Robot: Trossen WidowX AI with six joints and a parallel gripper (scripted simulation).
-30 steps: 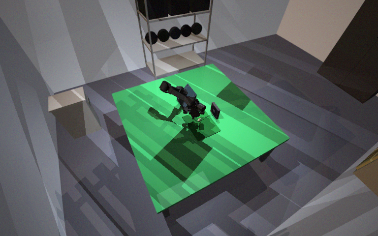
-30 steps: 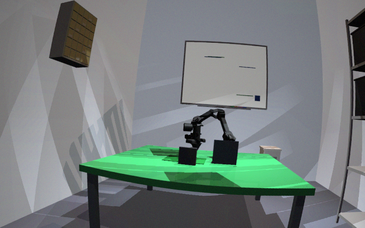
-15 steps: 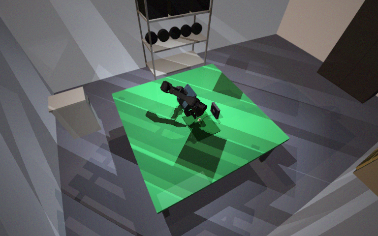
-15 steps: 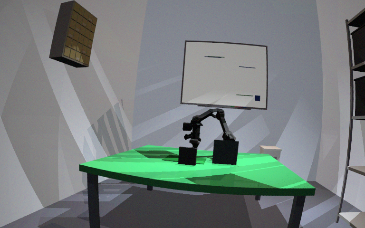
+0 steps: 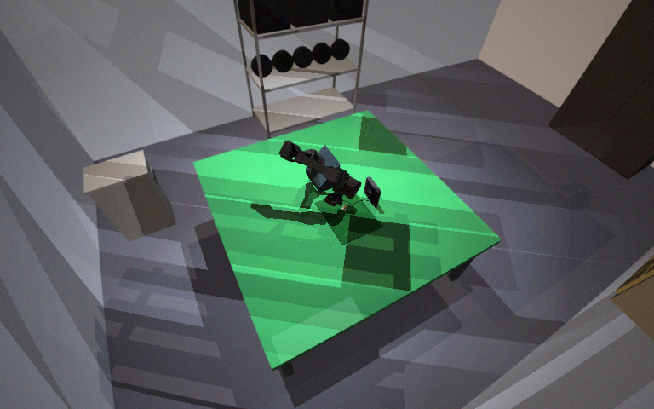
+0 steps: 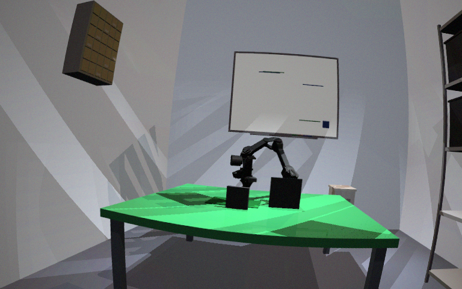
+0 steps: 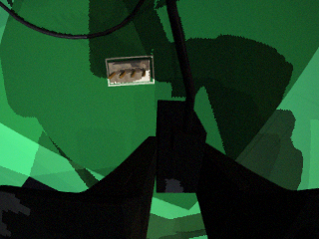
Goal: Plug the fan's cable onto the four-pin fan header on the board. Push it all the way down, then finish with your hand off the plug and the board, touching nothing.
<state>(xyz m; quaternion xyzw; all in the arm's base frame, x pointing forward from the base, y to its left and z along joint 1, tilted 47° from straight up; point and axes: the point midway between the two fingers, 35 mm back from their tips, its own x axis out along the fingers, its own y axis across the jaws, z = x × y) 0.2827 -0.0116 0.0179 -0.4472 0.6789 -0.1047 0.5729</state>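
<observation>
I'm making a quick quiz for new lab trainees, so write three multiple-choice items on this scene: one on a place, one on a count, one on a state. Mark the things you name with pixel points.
1. Where does the header show in the wrist view?
A. Between the fingers
B. Beyond the fingertips, left of the plug
C. At the bottom right corner

2. How many round black things stand on the rack's shelf?
A. Three
B. Seven
C. Five

3. What is the gripper's state?
A. Shut on the plug
B. Wide open
C. Shut on nothing

Answers:
1. B: the header (image 7: 130,71) lies up and left of the plug (image 7: 174,144) in the picture.
2. C: five round black things (image 5: 302,56) stand in a row on the rack (image 5: 261,79).
3. A: the gripper (image 5: 346,206) (image 6: 245,185) (image 7: 171,143) has a finger against each side of the plug.
</observation>
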